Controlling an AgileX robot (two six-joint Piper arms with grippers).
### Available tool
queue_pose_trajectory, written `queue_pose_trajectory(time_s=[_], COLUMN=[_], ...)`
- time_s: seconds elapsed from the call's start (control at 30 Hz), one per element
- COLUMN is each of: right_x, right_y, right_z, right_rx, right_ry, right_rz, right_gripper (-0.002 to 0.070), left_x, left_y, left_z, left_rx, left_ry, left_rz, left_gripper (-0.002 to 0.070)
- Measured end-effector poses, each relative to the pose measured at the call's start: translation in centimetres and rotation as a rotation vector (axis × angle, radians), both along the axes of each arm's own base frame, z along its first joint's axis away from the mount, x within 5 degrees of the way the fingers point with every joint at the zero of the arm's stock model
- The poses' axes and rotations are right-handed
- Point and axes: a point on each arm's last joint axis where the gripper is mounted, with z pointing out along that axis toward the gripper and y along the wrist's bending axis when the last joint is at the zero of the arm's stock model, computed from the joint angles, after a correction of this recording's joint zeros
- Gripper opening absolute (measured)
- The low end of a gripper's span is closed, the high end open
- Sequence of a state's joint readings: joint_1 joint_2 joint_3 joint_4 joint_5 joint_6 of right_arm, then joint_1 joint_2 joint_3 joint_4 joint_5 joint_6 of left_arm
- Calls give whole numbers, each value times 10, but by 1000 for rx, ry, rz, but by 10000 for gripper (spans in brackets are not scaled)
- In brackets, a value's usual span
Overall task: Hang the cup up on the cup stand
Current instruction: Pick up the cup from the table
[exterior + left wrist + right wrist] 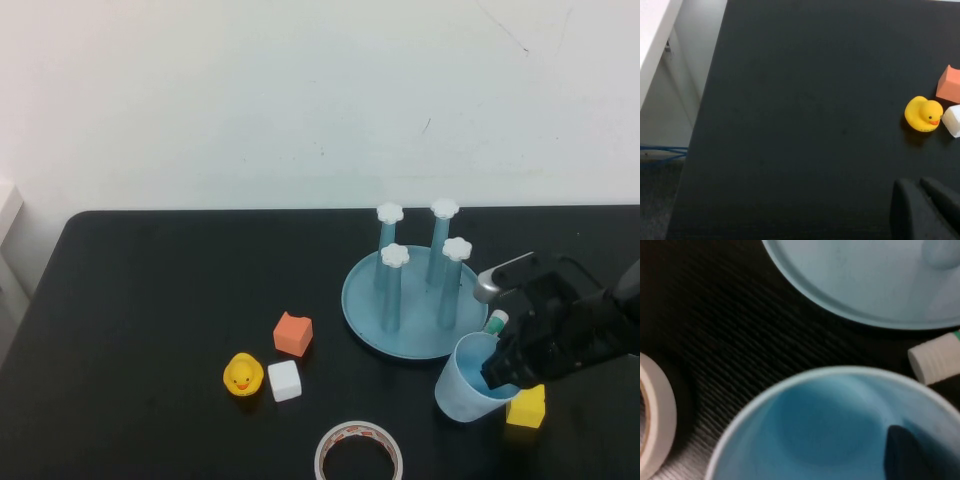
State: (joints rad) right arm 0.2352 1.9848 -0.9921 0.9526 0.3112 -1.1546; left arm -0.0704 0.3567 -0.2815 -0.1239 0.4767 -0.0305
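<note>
The light blue cup [466, 385] sits tilted at the table's right front, just in front of the cup stand [375, 318], a round blue dish with several white-capped posts. My right gripper [498, 366] is shut on the cup's rim, one dark finger [904, 452] inside the cup [810, 430]. The stand's dish edge [850, 285] shows close behind the cup in the right wrist view. My left gripper [920, 189] is out of the high view; its fingers lie together over bare black table, empty.
An orange block [293, 333], a yellow duck [243, 375] and a white cube [284, 380] lie left of the stand. A tape roll [358, 452] is at the front edge. A yellow block [526, 406] and a small white-and-green cylinder [496, 321] are beside the cup.
</note>
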Motion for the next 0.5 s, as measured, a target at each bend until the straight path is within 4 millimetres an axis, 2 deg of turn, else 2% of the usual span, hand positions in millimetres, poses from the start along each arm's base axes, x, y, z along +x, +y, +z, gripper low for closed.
queue_pose_trajectory(time_s=[0.07,0.13,0.3,0.5], right_x=[0,1,-3,-15], right_y=[0,1,4,11], right_z=[0,1,10,55], right_rx=[8,16,51,154], right_ry=[2,3,17,-8], right_rz=[-10,-18,11,84], right_gripper=[74,39,32,31], left_x=[0,0,0,0], left_y=[0,0,1,2], left_z=[0,0,0,0], left_rx=[0,0,12,50], left_ry=[0,-2,-3,-2], left_rz=[0,0,0,1], left_gripper=[-1,-1,-1,-1])
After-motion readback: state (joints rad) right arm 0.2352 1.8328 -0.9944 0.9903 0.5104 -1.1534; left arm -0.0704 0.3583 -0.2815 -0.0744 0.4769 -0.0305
